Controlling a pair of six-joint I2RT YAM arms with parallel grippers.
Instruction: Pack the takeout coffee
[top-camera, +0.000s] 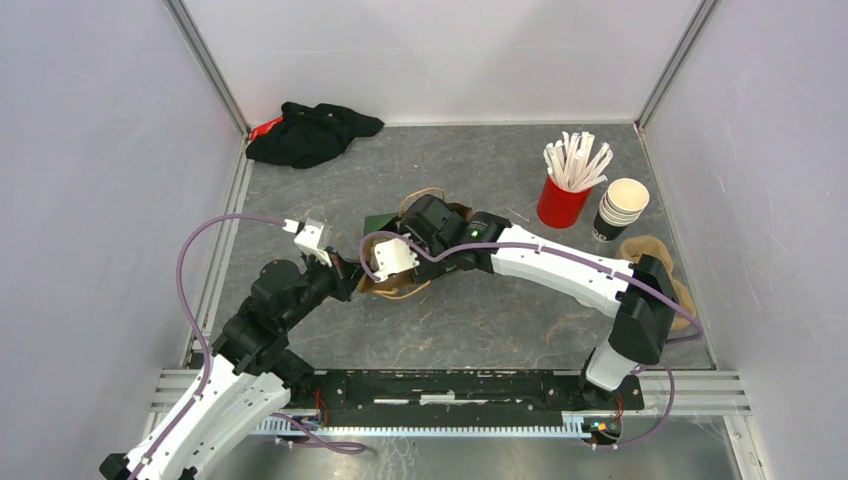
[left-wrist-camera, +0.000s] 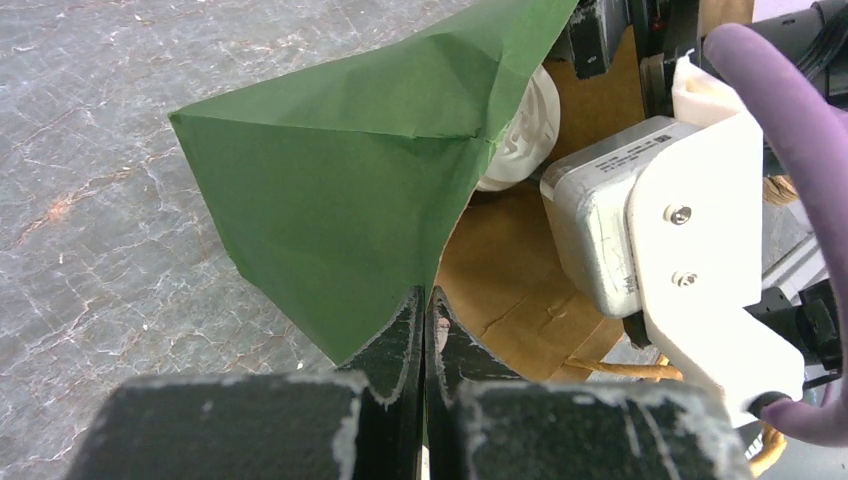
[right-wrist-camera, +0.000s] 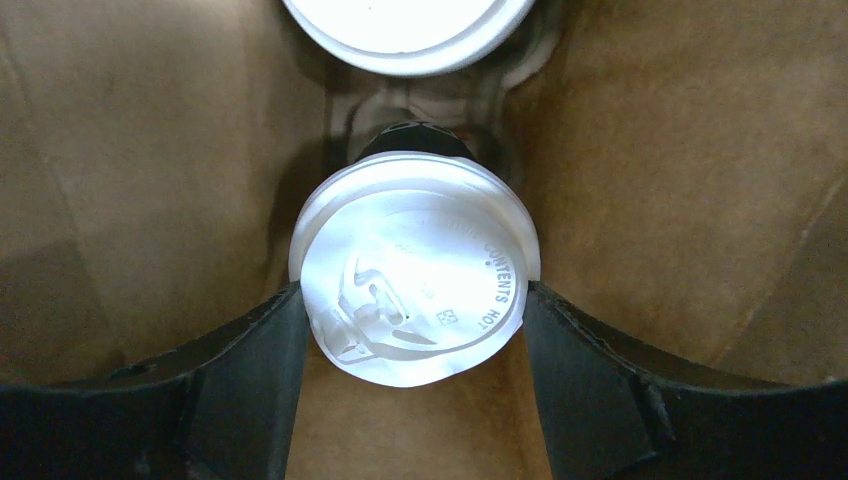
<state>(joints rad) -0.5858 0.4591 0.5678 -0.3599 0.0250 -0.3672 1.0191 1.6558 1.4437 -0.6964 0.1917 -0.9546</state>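
A paper bag, green outside (left-wrist-camera: 340, 170) and brown inside (right-wrist-camera: 680, 180), lies mid-table (top-camera: 400, 285). My left gripper (left-wrist-camera: 425, 295) is shut on the bag's rim, pinching the paper between green outside and brown inside; it shows in the top view (top-camera: 350, 275). My right gripper (right-wrist-camera: 412, 300) reaches inside the bag (top-camera: 430, 215). Its fingers press both sides of the white lid of a dark takeout coffee cup (right-wrist-camera: 415, 265). A second white-lidded cup (right-wrist-camera: 405, 30) stands just beyond it inside the bag. One lid shows in the left wrist view (left-wrist-camera: 525, 135).
A red cup of pale stirrers (top-camera: 563, 200) and a stack of lidless cups (top-camera: 620, 210) stand at the back right. A brown paper piece (top-camera: 650, 250) lies near the right arm. A black cloth (top-camera: 310, 132) lies at the back left. Walls enclose the table.
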